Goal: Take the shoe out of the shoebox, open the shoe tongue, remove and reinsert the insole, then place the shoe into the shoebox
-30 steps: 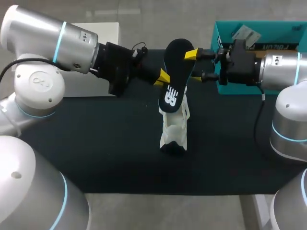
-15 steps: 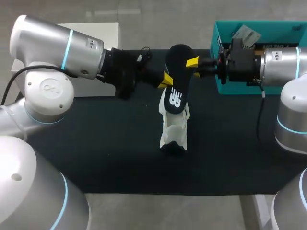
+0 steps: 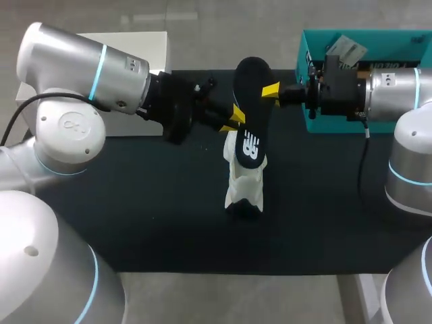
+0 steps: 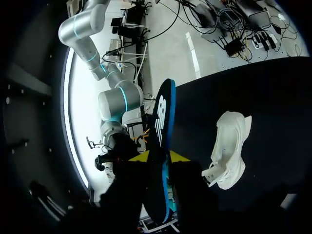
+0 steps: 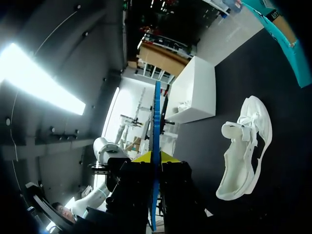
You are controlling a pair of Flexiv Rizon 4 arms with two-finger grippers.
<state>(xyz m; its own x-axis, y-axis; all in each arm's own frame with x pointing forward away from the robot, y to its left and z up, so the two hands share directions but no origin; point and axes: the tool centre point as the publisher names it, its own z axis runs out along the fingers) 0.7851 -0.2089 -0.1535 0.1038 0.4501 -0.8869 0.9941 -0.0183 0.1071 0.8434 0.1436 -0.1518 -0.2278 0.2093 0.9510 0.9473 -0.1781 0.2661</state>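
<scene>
Left tool (image 3: 233, 117): closed on the near long edge of the black insole (image 3: 251, 94); its wrist view shows a yellow tip on either face of the insole, which runs out ahead of the fingers.
Right tool (image 3: 269, 90): clamped on the opposite long edge; its wrist view shows the insole edge-on, pinched between the two yellow tips.
Left arm: enters from the upper left of the frame and reaches in to the centre.
Right arm: enters from the upper right and lies level in front of the shoebox (image 3: 304, 57), its tool facing the left one across the insole.
Insole: held in the air at upper centre of the head view, tilted, with its rounded end toward the top of the frame and its white-printed end pointing down at the shoe (image 3: 246, 182). In both wrist views there is open space between insole and shoe.
Shoe: white, alone on the dark surface (image 3: 135, 202) at the centre of the frame, outside the shoebox, directly below the insole's lower end in the head view. No tool touches it.
Shoebox: teal, open, at the upper right corner, behind the right tool; a pale card (image 3: 345, 48) lies inside.
Open white box: at the upper left, behind the left arm, well apart from the shoe.
</scene>
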